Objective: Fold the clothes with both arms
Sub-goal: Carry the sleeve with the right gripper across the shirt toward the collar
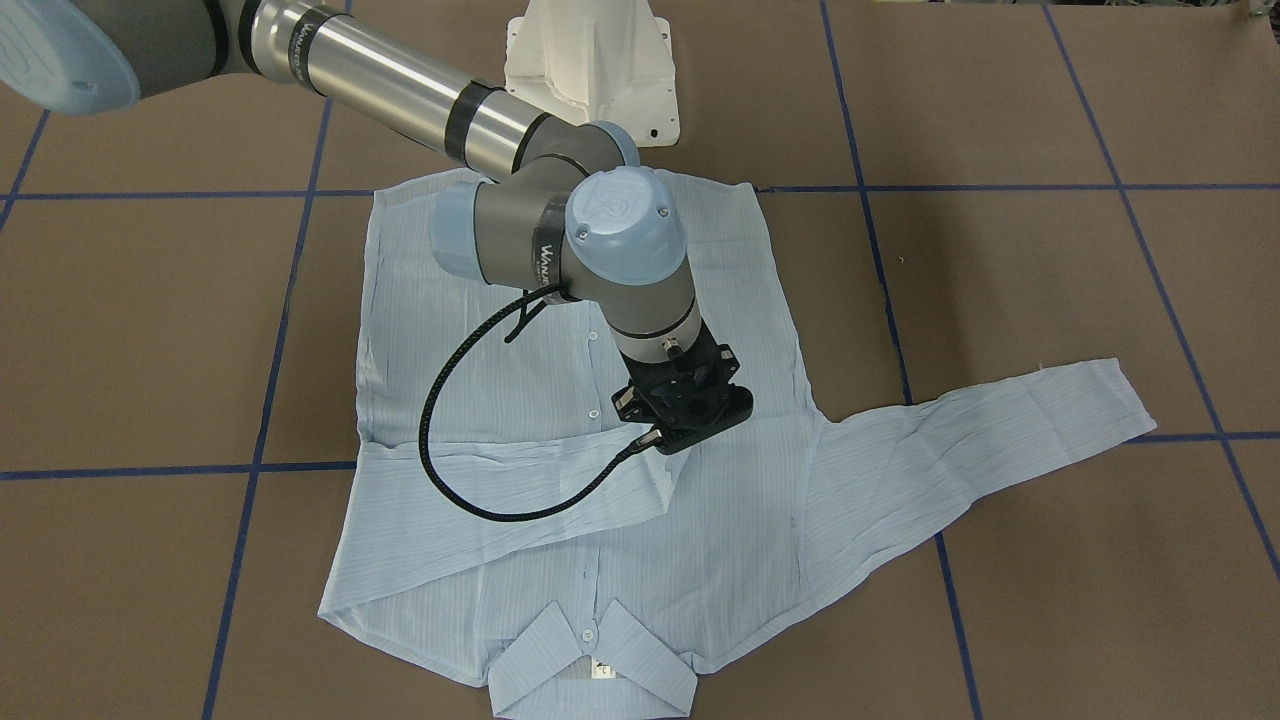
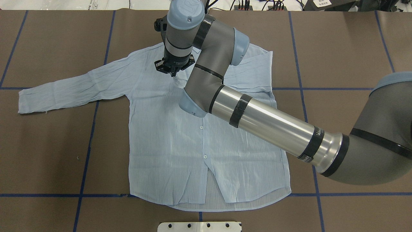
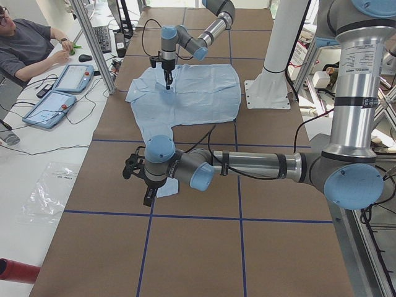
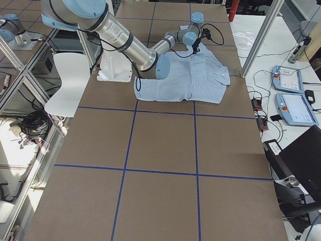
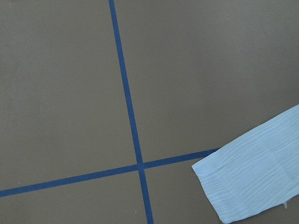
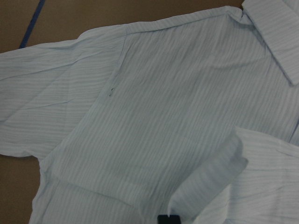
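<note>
Right claw first: it hangs tip-down over the chest of the shirt, right at the cuff end of the folded sleeve. Its fingers are pinched on the cloth. My own wrist camera catches only a sliver of black at the bottom edge.

The shirt lies flat on the table, buttoned front up, collar on the far side from my base. One sleeve is laid slantwise across the front, from its shoulder to about the button line. I judge that is why my right arm reaches so far across: the cuff needs to be set down in the middle, so that side of the body has a straight edge.

The other sleeve lies stretched out sideways on the bare table, well away from the body. My left claw hangs above the table just beside that sleeve's cuff (its state I cannot tell; it shows only in the side view). I take it to be placed there because the cuff is the natural handle for the mirror fold. Thin, crinkled cloth like this will likely drag and bunch if lifted from anywhere else.
</note>
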`<state>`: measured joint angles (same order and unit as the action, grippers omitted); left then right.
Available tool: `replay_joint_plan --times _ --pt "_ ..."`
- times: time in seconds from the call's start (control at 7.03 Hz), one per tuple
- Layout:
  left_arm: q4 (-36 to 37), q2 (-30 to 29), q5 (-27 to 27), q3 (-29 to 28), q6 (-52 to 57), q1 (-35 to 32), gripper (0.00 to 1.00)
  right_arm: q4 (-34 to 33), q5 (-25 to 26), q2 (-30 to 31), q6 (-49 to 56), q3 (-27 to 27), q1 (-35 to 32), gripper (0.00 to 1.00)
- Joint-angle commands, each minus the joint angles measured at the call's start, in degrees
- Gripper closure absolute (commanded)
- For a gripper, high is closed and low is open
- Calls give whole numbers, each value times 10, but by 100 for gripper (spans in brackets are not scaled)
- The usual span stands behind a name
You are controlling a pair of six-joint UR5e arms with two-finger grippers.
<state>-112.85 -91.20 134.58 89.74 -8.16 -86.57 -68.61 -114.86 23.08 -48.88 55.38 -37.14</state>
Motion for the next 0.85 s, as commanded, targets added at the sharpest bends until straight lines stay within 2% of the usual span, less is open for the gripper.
replay_joint_plan --times 0.0,0.14,0.43,0.57,0.71 --pt "0 -4 0 1 0 0 1 90 28 -24 -16 -78 24 41" --pt "1 -8 -1 0 -1 0 1 94 48 -30 -20 -77 31 0" --pt "1 -10 -3 -2 -2 0 1 94 48 -44 -62 -74 31 0" --pt "0 -12 -2 -2 -22 1 1 88 49 -37 -82 -57 31 0" --pt "-3 -20 -7 -1 -87 13 1 67 49 -15 -111 -18 29 0"
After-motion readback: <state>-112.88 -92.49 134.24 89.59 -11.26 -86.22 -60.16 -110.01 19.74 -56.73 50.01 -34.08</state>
